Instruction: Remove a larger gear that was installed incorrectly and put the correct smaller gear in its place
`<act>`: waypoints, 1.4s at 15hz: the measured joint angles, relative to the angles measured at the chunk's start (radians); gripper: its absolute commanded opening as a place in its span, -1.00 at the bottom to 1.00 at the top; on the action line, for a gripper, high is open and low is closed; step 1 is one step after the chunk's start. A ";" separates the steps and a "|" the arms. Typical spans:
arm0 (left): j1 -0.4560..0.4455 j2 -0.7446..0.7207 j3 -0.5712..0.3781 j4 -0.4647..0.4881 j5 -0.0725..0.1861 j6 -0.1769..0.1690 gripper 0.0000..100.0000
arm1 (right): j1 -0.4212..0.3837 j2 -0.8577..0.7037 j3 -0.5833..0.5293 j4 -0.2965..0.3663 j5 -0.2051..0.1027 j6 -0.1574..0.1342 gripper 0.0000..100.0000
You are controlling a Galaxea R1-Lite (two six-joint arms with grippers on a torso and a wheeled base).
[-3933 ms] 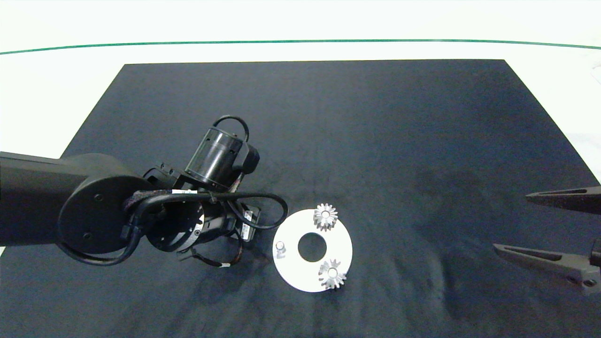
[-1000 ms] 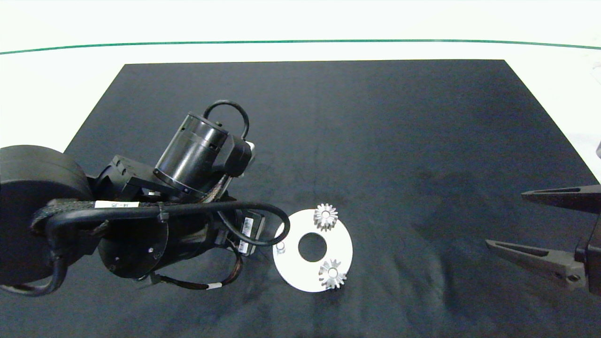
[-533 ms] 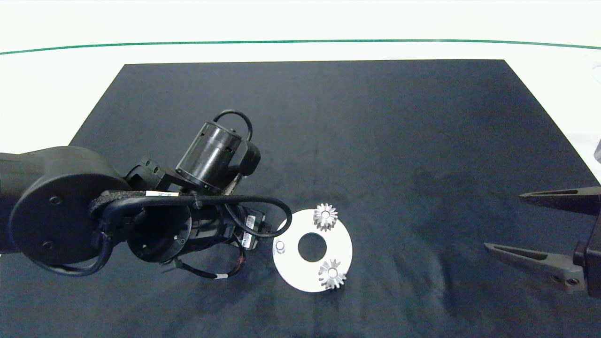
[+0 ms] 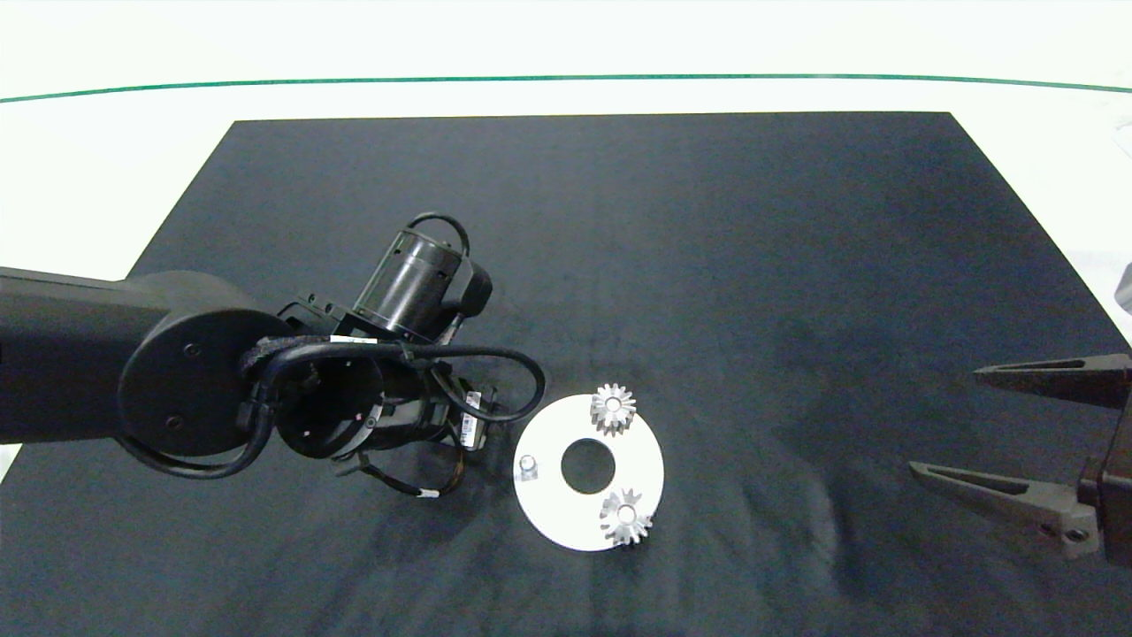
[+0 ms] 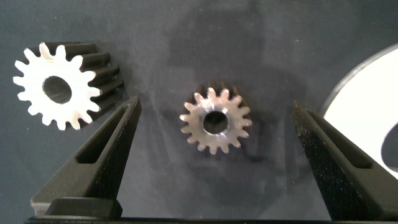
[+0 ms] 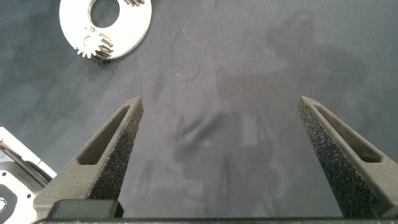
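Note:
In the left wrist view my left gripper (image 5: pixel 214 104) is open, and the smaller gear (image 5: pixel 216 121) lies flat on the dark mat between its fingers, touching neither. The larger gear (image 5: pixel 62 87), with long teeth, lies on the mat just outside one finger. In the head view the left arm (image 4: pixel 389 416) hides both loose gears, just left of the white round plate (image 4: pixel 566 518). The plate carries two small gears (image 4: pixel 613 409) (image 4: pixel 626 516) and a bare peg (image 4: pixel 528 464). My right gripper (image 4: pixel 946 421) hangs open at the right edge, holding nothing.
The dark mat (image 4: pixel 707 248) covers most of the white table, whose green line runs along the far side. The plate's rim (image 5: pixel 373 93) shows close to the left gripper's other finger. The right wrist view shows the plate (image 6: pixel 134 28) far from the right gripper (image 6: pixel 219 101).
The left arm, raised toward the camera a second ago, has come down to the mat left of the plate. The right gripper has crept slightly left. The plate and its gears have not moved.

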 measured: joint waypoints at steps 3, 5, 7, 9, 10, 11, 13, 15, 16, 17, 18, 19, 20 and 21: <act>0.005 0.008 -0.002 0.008 -0.002 0.001 1.00 | 0.003 0.001 0.000 0.000 0.000 0.000 1.00; 0.006 0.010 -0.004 0.019 -0.002 0.002 0.96 | 0.004 0.001 0.000 0.000 0.000 0.000 1.00; 0.007 0.010 -0.006 0.020 -0.002 0.002 0.90 | 0.004 0.001 0.001 0.000 0.000 0.000 1.00; 0.007 0.010 -0.006 0.020 -0.002 0.003 0.81 | 0.005 0.001 0.002 -0.001 0.000 0.000 1.00; 0.007 0.010 -0.006 0.020 -0.001 0.003 0.78 | 0.005 0.001 0.004 -0.001 0.000 0.000 1.00; 0.007 0.010 -0.006 0.020 -0.002 0.003 0.72 | 0.005 0.001 0.004 -0.001 0.000 0.000 1.00; 0.007 0.010 -0.005 0.020 -0.001 0.004 0.66 | 0.005 0.001 0.005 -0.001 0.000 0.000 1.00; 0.007 0.010 -0.004 0.020 -0.001 0.004 0.57 | 0.005 0.001 0.005 -0.001 0.000 0.000 1.00; 0.007 0.010 -0.003 0.020 -0.001 0.006 0.54 | 0.005 0.001 0.005 -0.001 0.000 0.000 1.00; 0.007 0.010 -0.001 0.020 -0.001 0.006 0.48 | 0.005 0.001 0.005 -0.001 0.000 0.000 1.00; 0.007 0.010 0.000 0.019 -0.001 0.007 0.45 | 0.005 0.001 0.005 -0.001 0.000 0.000 1.00; 0.007 0.010 0.001 0.019 -0.001 0.007 0.42 | 0.005 0.001 0.005 -0.001 0.000 0.000 1.00; 0.007 0.010 0.001 0.019 -0.001 0.007 0.36 | 0.005 0.001 0.005 -0.001 0.000 0.000 1.00; 0.007 0.010 0.002 0.019 -0.001 0.007 0.33 | 0.006 0.001 0.005 -0.001 0.000 0.000 1.00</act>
